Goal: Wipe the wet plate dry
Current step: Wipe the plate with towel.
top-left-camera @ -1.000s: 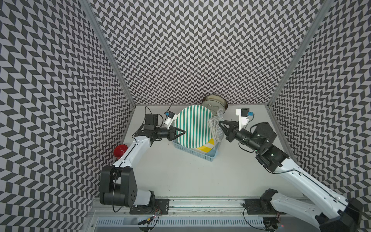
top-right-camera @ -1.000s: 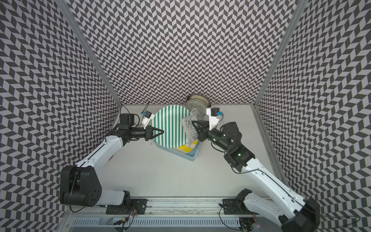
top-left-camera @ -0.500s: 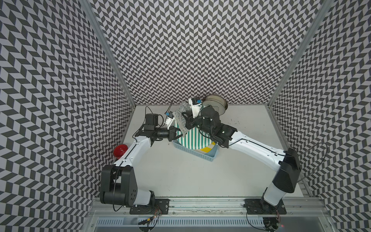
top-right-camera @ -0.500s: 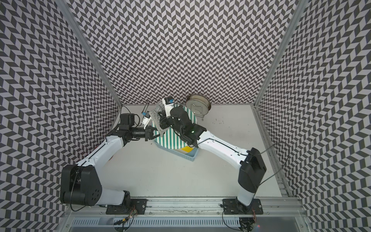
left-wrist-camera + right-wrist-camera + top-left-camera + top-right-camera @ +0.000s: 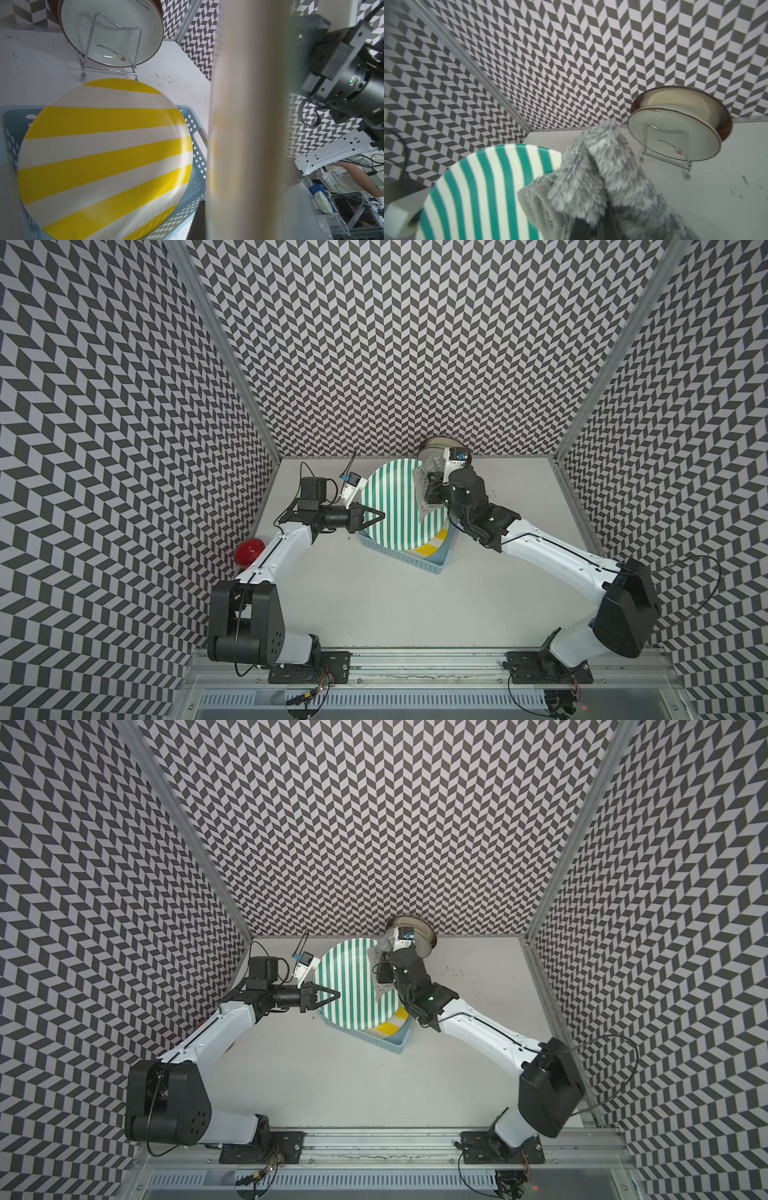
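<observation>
Blue basket [image 5: 434, 566] on the worktop [image 5: 374, 605], a yellow-striped plate [image 5: 430, 548] lying in it. Over it hangs the green-striped plate [image 5: 395, 506]: left end effector [image 5: 379, 514] pinches its rim, and right end effector [image 5: 433, 486] is clamped on a grey cloth [image 5: 424, 506] against the opposite edge. Behind, a dish [image 5: 436, 445] in a wire rack at the wall.

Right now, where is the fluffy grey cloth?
In both top views the grey cloth is bunched in the right gripper, against the right edge of the green striped plate, just in front of the dish on the wire stand.
</observation>
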`<state>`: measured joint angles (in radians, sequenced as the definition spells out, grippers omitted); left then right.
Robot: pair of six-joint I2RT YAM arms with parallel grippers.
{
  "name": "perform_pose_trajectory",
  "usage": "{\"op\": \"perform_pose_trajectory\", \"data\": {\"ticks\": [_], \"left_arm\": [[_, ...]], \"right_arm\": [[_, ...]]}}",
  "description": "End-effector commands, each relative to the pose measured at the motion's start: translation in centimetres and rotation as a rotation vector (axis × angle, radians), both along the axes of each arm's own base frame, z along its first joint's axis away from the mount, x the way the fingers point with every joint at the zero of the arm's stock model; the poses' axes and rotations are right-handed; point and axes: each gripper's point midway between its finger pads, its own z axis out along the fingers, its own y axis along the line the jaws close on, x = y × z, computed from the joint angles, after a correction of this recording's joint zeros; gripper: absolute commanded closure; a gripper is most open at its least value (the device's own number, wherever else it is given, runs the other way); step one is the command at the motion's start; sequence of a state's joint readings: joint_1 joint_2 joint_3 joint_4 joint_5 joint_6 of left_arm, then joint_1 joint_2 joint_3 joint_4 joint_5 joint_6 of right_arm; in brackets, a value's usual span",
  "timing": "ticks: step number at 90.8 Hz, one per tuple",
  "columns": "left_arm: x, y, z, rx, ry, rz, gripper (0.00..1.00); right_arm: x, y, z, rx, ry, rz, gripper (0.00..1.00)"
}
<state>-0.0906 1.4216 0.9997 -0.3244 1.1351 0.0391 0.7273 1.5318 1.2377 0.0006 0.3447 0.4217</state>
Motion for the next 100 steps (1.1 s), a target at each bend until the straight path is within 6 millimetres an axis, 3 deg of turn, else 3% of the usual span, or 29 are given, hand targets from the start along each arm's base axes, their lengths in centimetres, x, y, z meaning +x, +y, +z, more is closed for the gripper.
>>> {"op": "perform_pose_trajectory", "data": {"ticks": [1, 13, 37, 52, 62, 69, 85, 100], "left_arm": [[-1.1, -0.6, 3.0, -0.068, -0.132, -0.093, 1.00], [-1.1, -0.6, 3.0, -0.068, -0.131, -0.093, 1.00], [-1.1, -0.6, 2.9, -0.066, -0.127, -0.090, 1.00], [-1.0, -0.6, 2.8, -0.063, -0.126, -0.087, 1.00], [-1.0, -0.6, 2.8, -0.064, -0.128, -0.087, 1.00], [-1.0, -0.6, 2.8, -0.065, -0.127, -0.087, 1.00], [-1.0, -0.6, 3.0, -0.066, -0.130, -0.087, 1.00], [-1.1, -0.6, 3.3, -0.067, -0.139, -0.088, 1.00]], "right_arm": [[-0.2, -0.2, -0.1, 0.014, -0.006, -0.007, 1.00], [-1.4, 3.9, 0.5, 0.048, 0.005, 0.167, 1.00], [-6.1, 14.9, 0.9, 0.050, 0.005, 0.512, 1.00], [-7.8, 17.8, -0.3, 0.041, 0.041, 0.604, 1.00], [-7.3, 17.0, -1.2, 0.019, 0.054, 0.556, 1.00], [-6.0, 15.0, -1.7, 0.001, 0.064, 0.456, 1.00], [-3.0, 7.5, -3.6, 0.022, 0.129, 0.262, 1.00], [-2.2, 0.7, -5.1, 0.027, 0.142, 0.132, 1.00]]}}
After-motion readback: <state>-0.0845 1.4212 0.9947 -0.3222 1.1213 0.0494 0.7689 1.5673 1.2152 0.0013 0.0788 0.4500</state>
